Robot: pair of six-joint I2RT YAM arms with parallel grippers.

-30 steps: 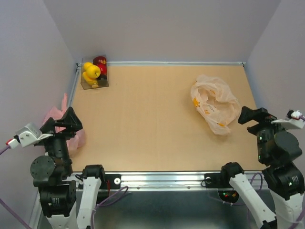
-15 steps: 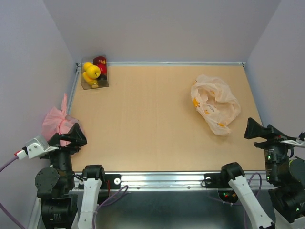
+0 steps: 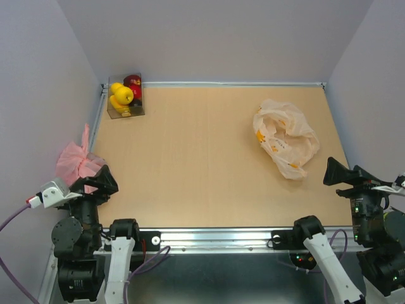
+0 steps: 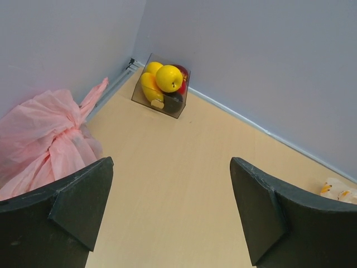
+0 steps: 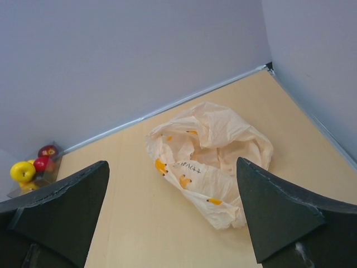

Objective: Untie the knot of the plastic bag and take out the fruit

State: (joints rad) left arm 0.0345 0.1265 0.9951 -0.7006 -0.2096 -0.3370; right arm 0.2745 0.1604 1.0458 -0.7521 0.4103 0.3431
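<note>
We see bright, even, diffuse light across the table (image 3: 202, 171). Only a faint, soft shadow hugs the plastic bag (image 3: 285, 139). All three views look sharp; the wrist views are wide-angled.

Peach plastic bag (image 3: 285, 137) yellow-printed; fruit (image 3: 124, 95) yellow, red; pink bag (image 3: 77, 161)

Retracting left gripper (image 3: 102, 182) toward the near-left corner, uncovering more of the pink bag (image 3: 74, 161). Right gripper (image 3: 333, 171) pulled back toward the near edge, away from the plastic bag (image 3: 285, 136); still over the last half second.
</note>
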